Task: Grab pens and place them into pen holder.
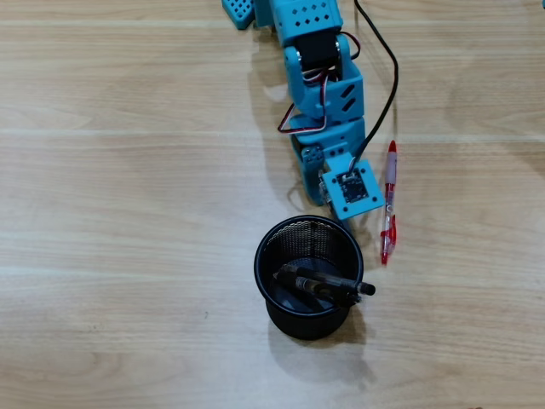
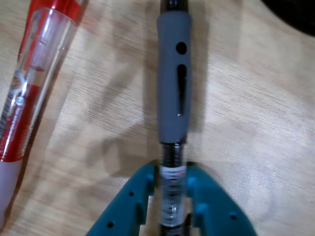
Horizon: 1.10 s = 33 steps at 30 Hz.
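Just above the holder (image 1: 308, 277) in the overhead view, fingers (image 2: 170, 189) clenched on a black pen (image 2: 173, 88), seen in the wrist view. Inside the holder, more black pens (image 1: 328, 285) lying tilted. Right of the holder on the counter (image 1: 128, 213), a red pen (image 1: 389, 200) lying flat.

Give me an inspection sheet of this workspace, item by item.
Surface: light wood-grain table.
Job's things: black mesh pen holder with black pens inside; red pen lying on the table beside the arm; one black pen in the gripper.
Clutter: nothing seen.
Gripper: gripper shut on the black pen, wrist view.
Cables: black cable running along the arm; red wire looping beside it.
Surroundings: nothing seen beyond the table.
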### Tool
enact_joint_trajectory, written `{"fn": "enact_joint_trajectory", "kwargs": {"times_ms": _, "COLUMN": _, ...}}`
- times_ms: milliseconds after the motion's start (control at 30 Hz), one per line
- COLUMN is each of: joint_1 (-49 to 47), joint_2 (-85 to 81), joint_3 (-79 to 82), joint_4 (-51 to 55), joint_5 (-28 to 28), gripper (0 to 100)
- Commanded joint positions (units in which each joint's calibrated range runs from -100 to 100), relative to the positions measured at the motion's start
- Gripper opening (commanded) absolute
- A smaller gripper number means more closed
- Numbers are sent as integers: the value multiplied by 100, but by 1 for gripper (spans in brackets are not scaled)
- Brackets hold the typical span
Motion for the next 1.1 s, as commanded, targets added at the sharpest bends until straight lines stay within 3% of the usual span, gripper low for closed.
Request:
{"fn": "enact_joint_trajectory", "kwargs": {"times_ms": 0, "joint_1": -13, "joint_2": 18, "joint_3": 96, "joint_4": 38, "joint_5": -28, "gripper": 2}}
{"fn": "enact_joint_trajectory", "kwargs": {"times_ms": 300, "joint_1": 33, "joint_2": -276, "joint_3": 105, "joint_4": 29, "joint_5": 3, "gripper": 2}}
{"fn": "enact_joint_trajectory", "kwargs": {"times_ms": 633, "joint_1": 287, "joint_2": -2107, "joint_3": 844, "joint_4": -341, "joint_5": 287, "gripper": 2}}
{"fn": "enact_joint_trajectory", "kwargs": {"times_ms": 767, "joint_1": 441, "joint_2": -3005, "joint_3": 1926, "joint_4": -1684, "joint_5": 409, "gripper": 2}}
{"fn": "enact_joint_trajectory", "kwargs": {"times_ms": 1067, "joint_1": 641, "joint_2": -4635, "joint_3": 4414, "joint_4": -6342, "joint_5": 455, "gripper": 2}}
